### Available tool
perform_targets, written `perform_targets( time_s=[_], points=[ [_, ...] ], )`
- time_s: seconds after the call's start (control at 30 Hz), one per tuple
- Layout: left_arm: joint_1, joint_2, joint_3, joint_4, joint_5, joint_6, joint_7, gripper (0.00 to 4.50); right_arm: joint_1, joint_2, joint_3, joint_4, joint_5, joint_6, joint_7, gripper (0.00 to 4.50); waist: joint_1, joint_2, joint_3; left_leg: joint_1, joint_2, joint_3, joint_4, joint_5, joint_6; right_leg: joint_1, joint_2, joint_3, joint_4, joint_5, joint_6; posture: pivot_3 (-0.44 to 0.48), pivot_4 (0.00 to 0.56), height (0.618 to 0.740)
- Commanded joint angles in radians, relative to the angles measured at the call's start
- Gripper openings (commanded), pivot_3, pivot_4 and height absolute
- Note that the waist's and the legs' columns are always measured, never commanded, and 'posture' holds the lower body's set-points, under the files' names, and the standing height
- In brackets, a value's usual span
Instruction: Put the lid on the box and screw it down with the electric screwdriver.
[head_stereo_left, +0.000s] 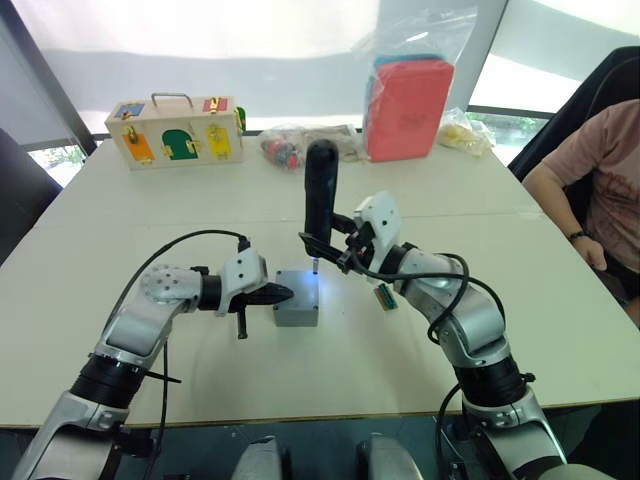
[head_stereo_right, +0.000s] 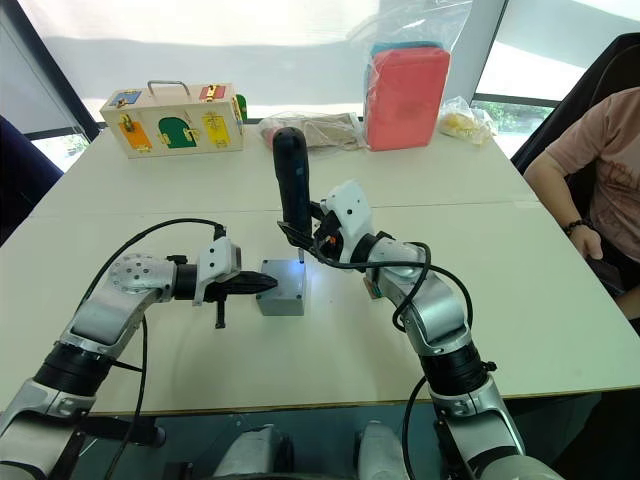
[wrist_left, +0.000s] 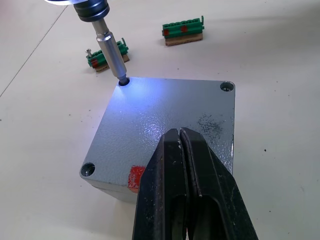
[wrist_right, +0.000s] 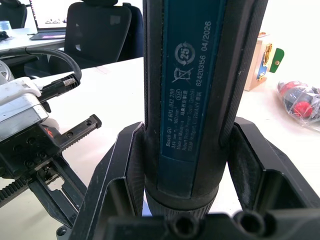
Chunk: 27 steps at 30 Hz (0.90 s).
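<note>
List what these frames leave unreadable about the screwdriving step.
- Screw under the electric screwdriver bit: hidden by the bit and glare on the lid, left wrist view.
- Box interior: covered by the lid.
- Left gripper contact with the lid: hidden beneath its shut fingers.

Table (head_stereo_left: 560, 330): wide, pale cream top, with a seam running across it beyond the middle.
Windows (head_stereo_left: 200, 50): bright panes behind the far edge, washed out by daylight, split by dark frame posts (head_stereo_left: 488, 55).
Chairs: a black office chair (wrist_right: 97, 30) stands beyond the table; another dark chair back (head_stereo_left: 610, 85) rises at the robot's right.
Desk (wrist_right: 30, 39): pale, further back, carrying an open laptop (wrist_right: 50, 17).
Light: soft daylight, even over the tabletop.
</note>
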Motion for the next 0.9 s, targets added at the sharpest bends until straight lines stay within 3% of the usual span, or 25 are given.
perform_targets(
  time_s=[0.03,0.33,0.53,0.63,0.77,0.9],
  points=[
    [0.017,0.001,-0.022,0.018,0.025,0.002,-0.005,0.00,0.054,-0.031,0.064,0.084,-0.029,0.112,0.008,1.85,0.000,0.000,0.000,0.000,0.000,0.000,0.000,0.000,0.000,0.000,0.000,0.000,0.000,0.000,-0.001,0.000,0.150,0.730],
    [0.018,0.004,-0.012,-0.002,0.011,0.013,-0.004,0.00,-0.001,-0.012,-0.003,0.027,0.017,0.082,0.002,1.85,0.000,0.001,0.002,-0.001,-0.001,0.000,-0.005,0.000,0.000,-0.002,-0.005,-0.001,-0.002,-0.001,-0.001,0.000,0.150,0.730],
    [0.000,0.017,0.024,-0.086,-0.035,0.066,-0.008,0.00,-0.131,0.008,-0.158,-0.099,0.147,0.183,-0.047,1.85,0.000,0.003,0.015,-0.004,-0.001,0.000,-0.008,0.000,0.000,-0.006,-0.006,-0.001,-0.004,-0.001,-0.001,0.000,0.150,0.730],
    [-0.017,0.017,0.044,-0.133,-0.064,0.107,-0.001,0.00,-0.200,0.008,-0.262,-0.140,0.248,0.269,-0.085,1.85,0.002,0.004,0.024,-0.019,-0.002,0.000,-0.007,0.002,-0.004,-0.022,-0.006,-0.001,0.000,0.001,0.000,0.000,0.150,0.730],
    [-0.053,0.011,0.083,-0.216,-0.129,0.180,0.016,0.00,-0.302,-0.077,-0.425,-0.141,0.381,0.464,-0.135,1.85,0.003,0.006,0.039,-0.039,-0.002,-0.001,0.003,0.003,-0.005,-0.039,-0.004,-0.002,0.005,0.004,0.006,0.000,0.150,0.730],
    [-0.070,0.035,0.122,-0.285,-0.178,0.227,0.021,0.00,-0.374,-0.224,-0.491,-0.087,0.415,0.712,-0.178,1.85,0.000,0.005,0.043,-0.040,-0.005,0.000,0.003,0.003,-0.005,-0.037,-0.005,-0.003,0.002,0.005,0.007,0.000,0.150,0.730]
  ],
)
